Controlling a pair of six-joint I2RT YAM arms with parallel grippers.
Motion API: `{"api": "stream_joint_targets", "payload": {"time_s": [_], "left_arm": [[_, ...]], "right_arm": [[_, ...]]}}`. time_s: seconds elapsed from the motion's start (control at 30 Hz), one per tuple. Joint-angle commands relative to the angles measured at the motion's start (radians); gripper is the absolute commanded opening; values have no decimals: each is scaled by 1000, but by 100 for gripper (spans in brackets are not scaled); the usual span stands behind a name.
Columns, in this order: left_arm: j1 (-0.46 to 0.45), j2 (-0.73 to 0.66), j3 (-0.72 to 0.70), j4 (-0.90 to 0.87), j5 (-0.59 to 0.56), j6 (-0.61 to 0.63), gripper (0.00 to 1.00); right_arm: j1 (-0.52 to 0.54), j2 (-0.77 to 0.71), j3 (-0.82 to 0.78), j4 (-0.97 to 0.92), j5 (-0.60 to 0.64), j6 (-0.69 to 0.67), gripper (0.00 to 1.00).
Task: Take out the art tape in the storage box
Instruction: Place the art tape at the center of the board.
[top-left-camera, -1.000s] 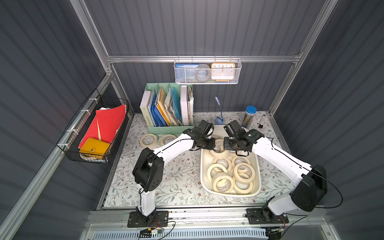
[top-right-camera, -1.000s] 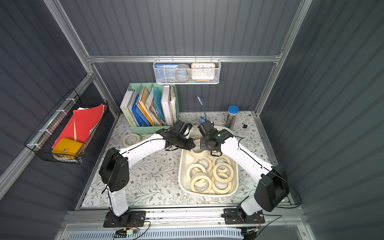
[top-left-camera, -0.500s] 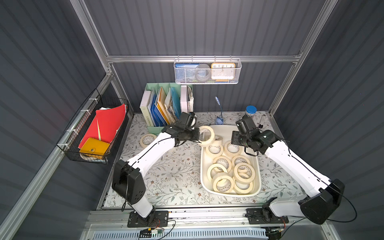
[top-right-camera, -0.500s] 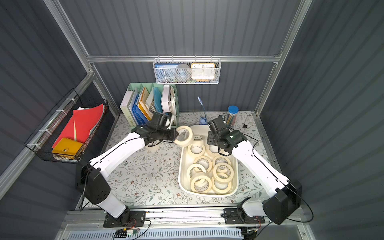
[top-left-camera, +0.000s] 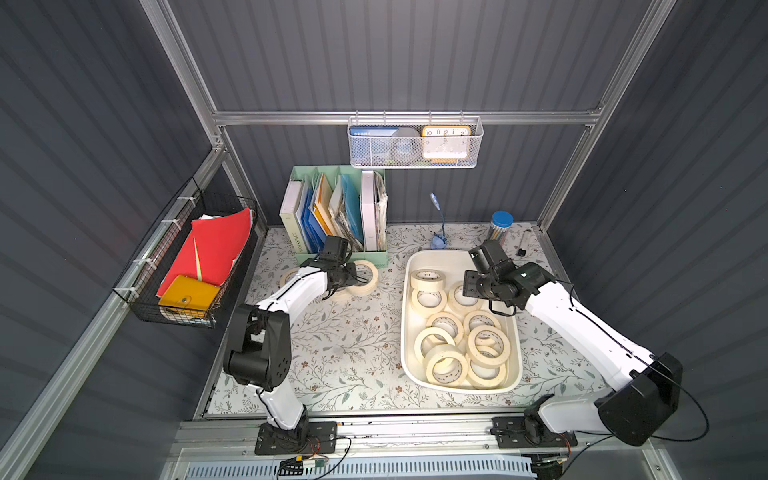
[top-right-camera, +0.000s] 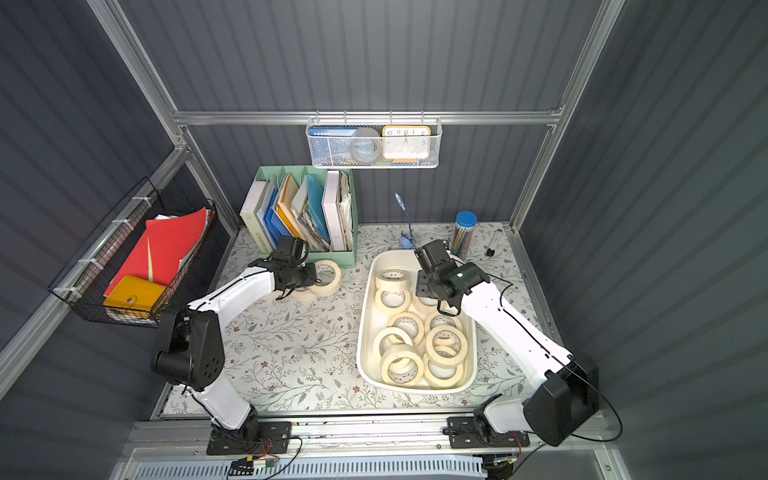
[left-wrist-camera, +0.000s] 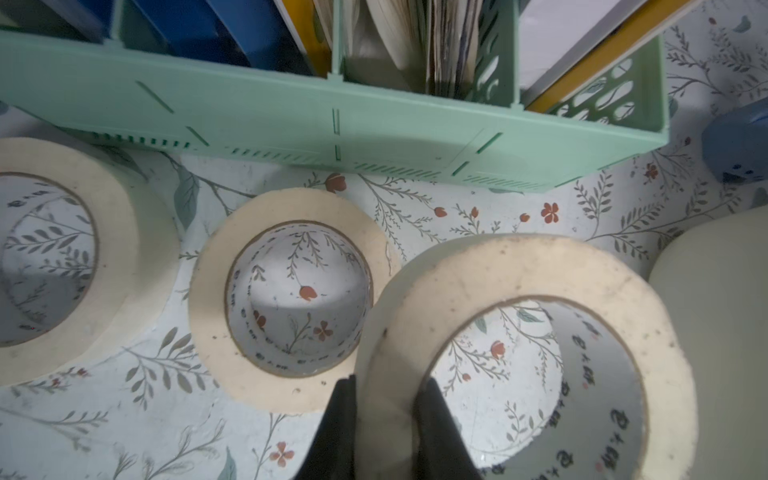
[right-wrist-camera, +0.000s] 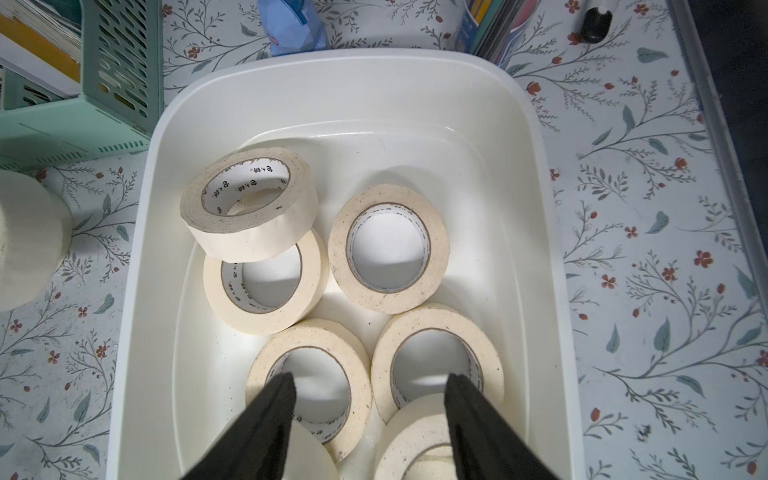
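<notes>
The storage box (top-left-camera: 440, 259) (top-right-camera: 395, 259) (right-wrist-camera: 332, 70) is a white tub on the right of the table, and several cream art tape rolls (top-left-camera: 446, 365) (right-wrist-camera: 388, 249) lie in it. My left gripper (top-left-camera: 351, 276) (top-right-camera: 313, 278) (left-wrist-camera: 388, 386) is outside the box, in front of the green organizer. It is shut on the wall of one art tape roll (top-left-camera: 368, 276) (left-wrist-camera: 519, 266), one finger inside the ring and one outside. Two more rolls (left-wrist-camera: 208, 299) (left-wrist-camera: 124, 249) lie flat on the table beside it. My right gripper (top-left-camera: 471, 286) (top-right-camera: 424, 286) (right-wrist-camera: 370, 380) hangs open over the box's far half, holding nothing.
A mint-green file organizer (top-left-camera: 376, 257) (left-wrist-camera: 291, 116) stands right behind the left gripper. A black wire basket (top-left-camera: 153, 245) hangs on the left wall and a white mesh basket (top-left-camera: 411, 143) hangs at the back. A blue-capped pencil tube (top-left-camera: 500, 226) and a small blue lamp (top-left-camera: 438, 241) stand behind the box.
The left arm carried one roll out of the box's far end, leftward to the table before the organizer. The right gripper opened and drew back to the right.
</notes>
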Motion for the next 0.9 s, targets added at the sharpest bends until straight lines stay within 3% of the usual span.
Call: {"api": "stream_joint_targets", "payload": {"time_s": [0.0, 0.33, 0.87], "left_arm": [[-4, 34, 30, 106, 56, 4, 0], [-4, 131, 13, 189, 96, 2, 0], [-26, 132, 84, 162, 99, 49, 0]], "right_arm": [[-2, 16, -12, -21, 9, -5, 64], [-5, 62, -26, -6, -18, 3, 64], [-4, 65, -44, -1, -21, 5, 64]]}}
